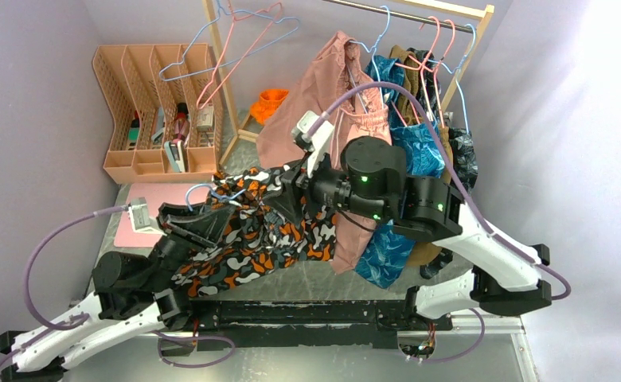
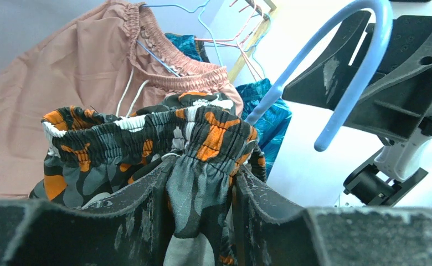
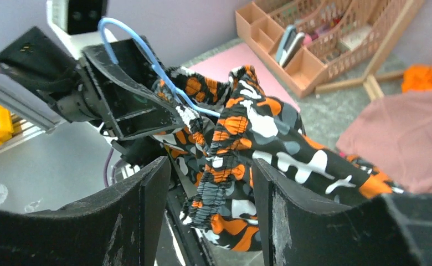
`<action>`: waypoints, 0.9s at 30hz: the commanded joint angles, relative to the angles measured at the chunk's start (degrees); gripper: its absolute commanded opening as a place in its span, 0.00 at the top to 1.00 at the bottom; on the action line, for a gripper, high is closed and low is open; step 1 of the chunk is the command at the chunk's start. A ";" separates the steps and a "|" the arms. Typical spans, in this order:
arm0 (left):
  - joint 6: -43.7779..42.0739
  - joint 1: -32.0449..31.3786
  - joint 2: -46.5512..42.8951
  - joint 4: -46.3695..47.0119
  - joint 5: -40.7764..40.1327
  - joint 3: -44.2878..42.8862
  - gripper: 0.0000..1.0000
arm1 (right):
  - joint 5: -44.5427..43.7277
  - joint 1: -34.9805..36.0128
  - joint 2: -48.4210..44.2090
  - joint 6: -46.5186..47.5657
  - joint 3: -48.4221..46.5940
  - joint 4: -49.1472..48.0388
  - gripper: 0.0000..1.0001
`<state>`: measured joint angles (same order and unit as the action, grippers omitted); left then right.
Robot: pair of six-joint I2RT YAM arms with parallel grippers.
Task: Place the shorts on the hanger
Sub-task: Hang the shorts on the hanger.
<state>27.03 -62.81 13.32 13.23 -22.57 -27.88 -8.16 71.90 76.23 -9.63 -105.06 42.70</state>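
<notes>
The camouflage-print shorts [image 1: 244, 243] hang bunched between the two arms. My left gripper [image 1: 216, 216] is shut on their gathered waistband [image 2: 147, 133], with fabric pinched between its fingers [image 2: 205, 169]. The light-blue hanger [image 2: 363, 61] rises from that same bundle, and its hook [image 3: 147, 55] curves over the left gripper's black fingers [image 3: 125, 105]. How the hanger's frame sits inside the cloth is hidden. My right gripper [image 1: 282, 193] is open. Its jaws [image 3: 208, 166] stand clear of the shorts [image 3: 269, 133].
A wooden rack [image 1: 419, 12] behind holds a dusty-pink garment [image 1: 323, 103], a blue leaf-print garment [image 1: 387, 239] and pink hangers [image 1: 244, 48]. A peach desk organiser [image 1: 160, 111] stands at back left, with a pink mat [image 1: 152, 203] in front of it.
</notes>
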 commanded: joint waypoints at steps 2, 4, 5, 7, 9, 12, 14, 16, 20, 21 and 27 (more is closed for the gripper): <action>2.02 0.05 -3.65 2.78 4.41 1.69 0.93 | 8.53 -0.09 -1.35 8.74 1.84 -7.86 0.41; 2.30 0.05 -3.92 2.26 5.09 1.87 0.93 | 10.92 -0.09 -0.38 10.05 0.69 -8.21 0.40; 2.33 0.05 -3.86 1.90 5.41 1.86 0.93 | 11.77 -0.03 0.28 10.80 0.04 -8.26 0.40; 2.24 0.05 -3.38 1.37 6.15 1.67 0.93 | 13.24 -0.01 1.59 12.12 -0.82 -8.56 0.40; 2.14 0.05 -2.47 0.79 6.95 1.45 0.93 | 14.52 0.00 3.10 13.40 -1.38 -8.84 0.41; 1.95 0.05 -0.98 0.10 8.59 0.98 0.93 | 17.41 0.03 5.29 15.49 -1.64 -9.00 0.41; 1.76 0.05 -0.26 -0.62 9.88 0.58 0.93 | 18.86 0.06 6.18 16.38 -1.33 -9.15 0.40; 1.44 0.05 0.21 -1.46 11.37 -0.11 0.93 | 19.84 0.00 5.92 17.01 -0.14 -10.26 0.41; 1.10 0.05 0.91 -3.54 14.06 -1.63 0.93 | 22.92 0.01 4.28 17.53 2.62 -13.44 0.44; 1.10 0.05 0.98 -3.93 14.44 -1.91 0.93 | 23.46 0.04 4.19 17.60 2.88 -13.65 0.46; 1.27 0.05 1.07 -4.62 16.88 -2.74 0.93 | 23.58 0.01 6.26 17.71 1.48 -11.90 0.66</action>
<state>28.29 -62.81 14.52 7.35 -9.45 -27.90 13.78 71.92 82.08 7.22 -102.63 31.79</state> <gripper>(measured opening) 0.418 0.407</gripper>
